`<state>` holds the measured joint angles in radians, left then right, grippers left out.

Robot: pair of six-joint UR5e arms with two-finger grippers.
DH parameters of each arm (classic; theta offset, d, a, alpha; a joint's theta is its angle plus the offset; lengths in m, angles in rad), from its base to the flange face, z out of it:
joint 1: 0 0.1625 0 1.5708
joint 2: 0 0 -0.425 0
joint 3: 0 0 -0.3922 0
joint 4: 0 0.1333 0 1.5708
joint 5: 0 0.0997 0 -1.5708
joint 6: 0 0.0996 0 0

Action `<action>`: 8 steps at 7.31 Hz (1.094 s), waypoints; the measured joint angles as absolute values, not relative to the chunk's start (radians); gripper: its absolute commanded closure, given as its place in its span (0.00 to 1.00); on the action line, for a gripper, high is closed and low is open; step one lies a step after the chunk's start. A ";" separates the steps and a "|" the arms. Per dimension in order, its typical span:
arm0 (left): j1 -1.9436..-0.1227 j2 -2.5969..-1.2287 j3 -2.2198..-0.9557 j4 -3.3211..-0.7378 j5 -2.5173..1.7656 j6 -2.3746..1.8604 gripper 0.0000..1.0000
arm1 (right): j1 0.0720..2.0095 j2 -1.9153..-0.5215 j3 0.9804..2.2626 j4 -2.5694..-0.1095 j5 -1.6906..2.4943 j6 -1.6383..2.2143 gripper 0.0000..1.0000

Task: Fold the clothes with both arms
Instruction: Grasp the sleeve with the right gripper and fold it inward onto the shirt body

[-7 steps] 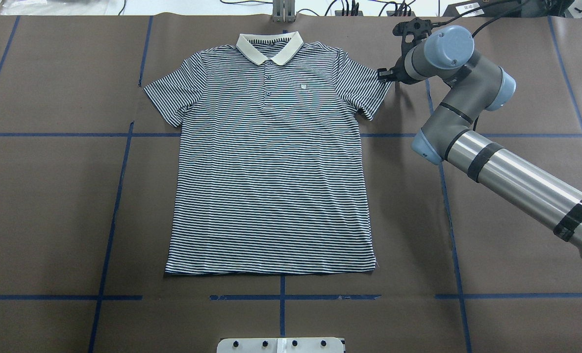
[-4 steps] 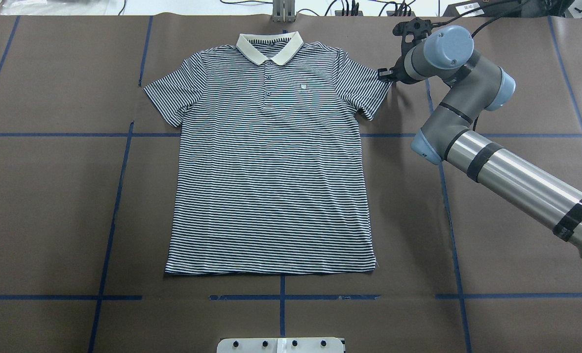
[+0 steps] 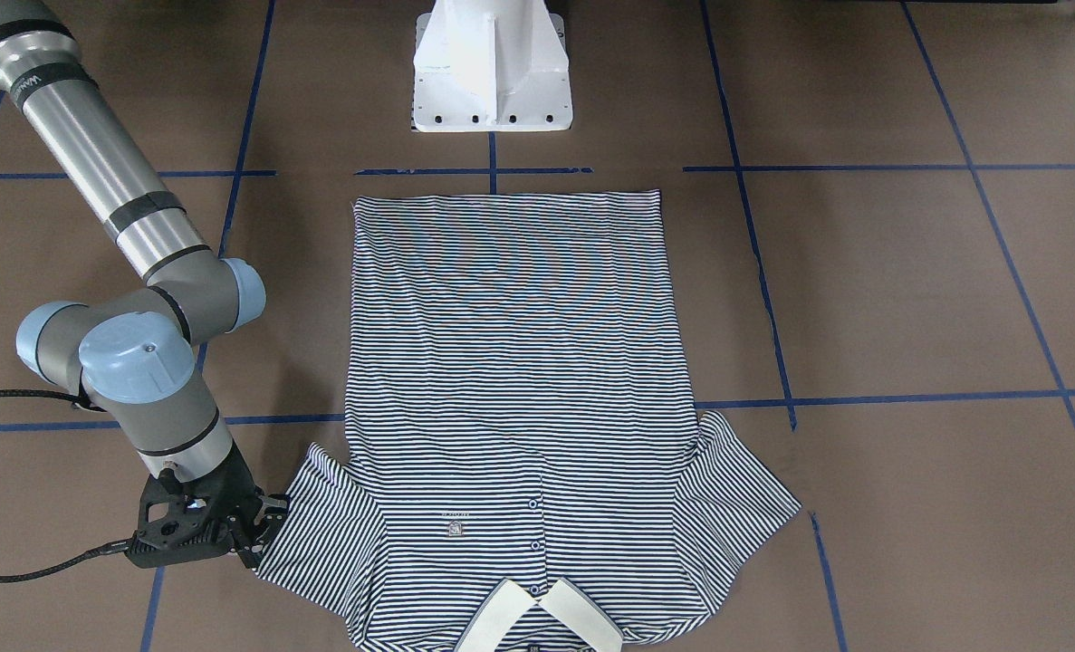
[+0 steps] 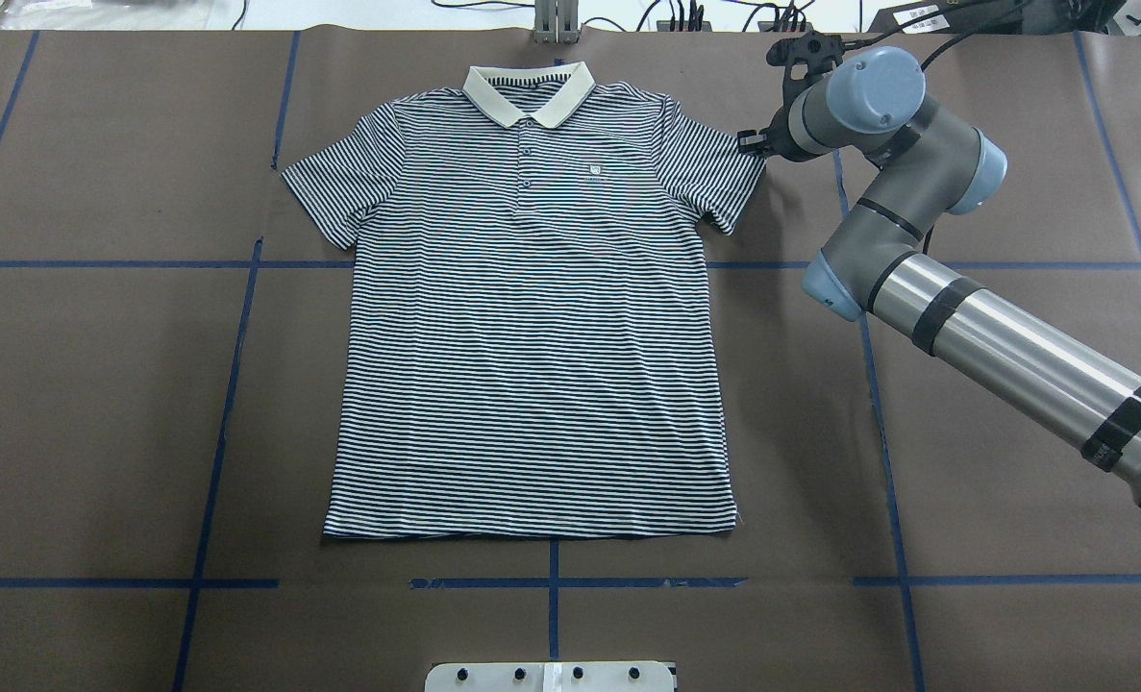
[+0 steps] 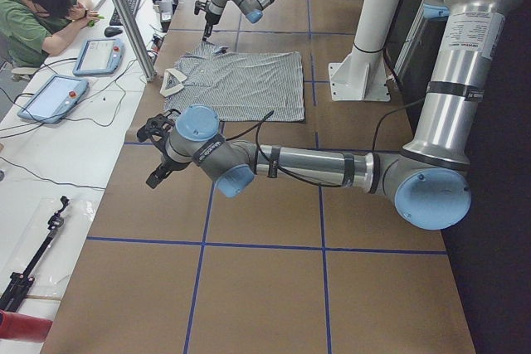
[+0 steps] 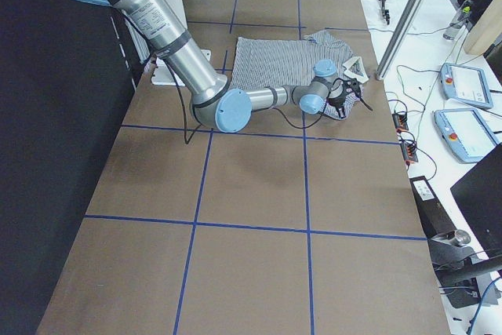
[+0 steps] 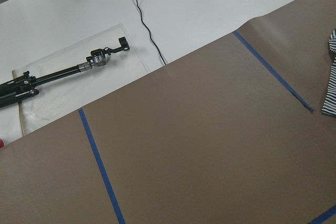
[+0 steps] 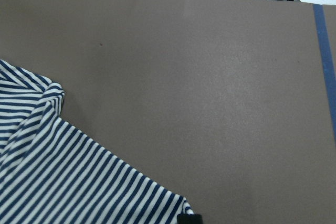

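The striped polo shirt (image 4: 532,336) lies flat and face up on the brown table, cream collar (image 4: 530,94) toward the far edge. My right gripper (image 4: 751,142) sits low at the outer edge of the shirt's right-hand sleeve (image 4: 719,178). The front-facing view shows the same gripper (image 3: 265,530) touching that sleeve's hem. In the right wrist view a black fingertip (image 8: 185,219) shows at the sleeve's corner; the jaws are shut. My left gripper (image 5: 158,151) shows only in the exterior left view, hovering off the shirt's far-left side; its state is unclear.
The white pedestal base (image 3: 492,63) stands behind the shirt's hem. Blue tape lines (image 4: 234,384) grid the brown table. Cables (image 4: 724,14) run along the far edge. A person (image 5: 37,14) sits at a white side table with teach pendants (image 5: 50,97).
The right arm's wrist and gripper have shifted slightly toward the far edge at the sleeve. The shirt lies as before.
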<state>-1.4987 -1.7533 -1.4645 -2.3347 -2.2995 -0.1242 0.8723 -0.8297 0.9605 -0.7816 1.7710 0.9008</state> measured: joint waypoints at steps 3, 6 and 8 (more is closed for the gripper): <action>-1.499 -1.753 -1.461 -2.334 -2.299 -0.125 0.00 | 0.830 -0.791 1.136 -0.987 1.714 1.018 1.00; -1.499 -1.753 -1.456 -2.334 -2.299 -0.126 0.00 | 0.705 -0.585 1.107 -1.214 1.503 1.229 1.00; -1.499 -1.753 -1.456 -2.334 -2.300 -0.126 0.00 | 0.661 -0.498 1.010 -1.238 1.417 1.282 1.00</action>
<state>-1.4987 -1.7533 -1.4558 -2.3336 -2.3004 -0.1261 0.6610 -0.4985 1.0096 -1.2382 1.4172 1.2820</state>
